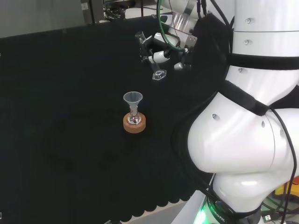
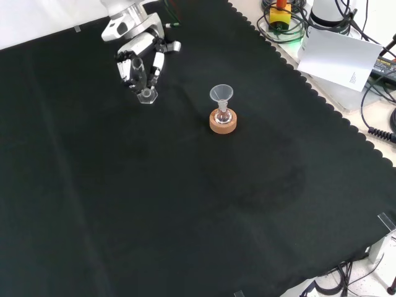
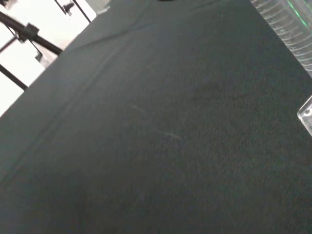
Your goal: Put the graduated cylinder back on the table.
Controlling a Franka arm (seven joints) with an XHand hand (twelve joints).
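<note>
Lab bench setup. Black cloth (image 2: 185, 204) covers the table, a small glass flask (image 2: 223, 116) with a funnel (image 2: 221, 93) sits on a cork ring (image 2: 223, 123), cables (image 2: 371, 93) and a sheet of paper (image 2: 337, 59) lie at the edge, tripod legs (image 3: 22, 36) stand beyond the cloth.

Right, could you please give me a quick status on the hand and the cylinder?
Hand shut on graduated cylinder, base well above the cloth. Funnelled flask on cork ring stands apart. Nothing in the way.
</note>
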